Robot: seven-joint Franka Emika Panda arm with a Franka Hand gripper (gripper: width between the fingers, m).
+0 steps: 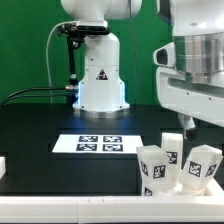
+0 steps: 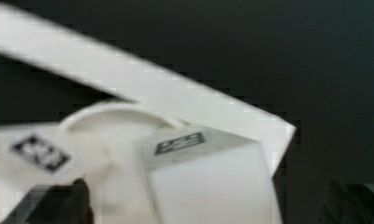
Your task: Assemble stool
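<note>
Exterior view: the gripper (image 1: 183, 128) hangs at the right of the frame, jaws spread wide and holding nothing, just above the stool legs (image 1: 180, 166) clustered at lower right. The marker board (image 1: 100, 144) lies at lower centre on the black table (image 1: 40, 125). Wrist view: a tagged leg (image 2: 193, 165) fills the lower frame, with a rounded white part, possibly the seat (image 2: 113, 125), behind it. Risk: the upright legs stand close together, so a descending finger could likely clip one and topple its neighbours.

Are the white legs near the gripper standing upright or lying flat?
Upright: in the exterior view three legs stand on end, close together on the white base. The gripper hangs above them with open jaws, holding nothing.
</note>
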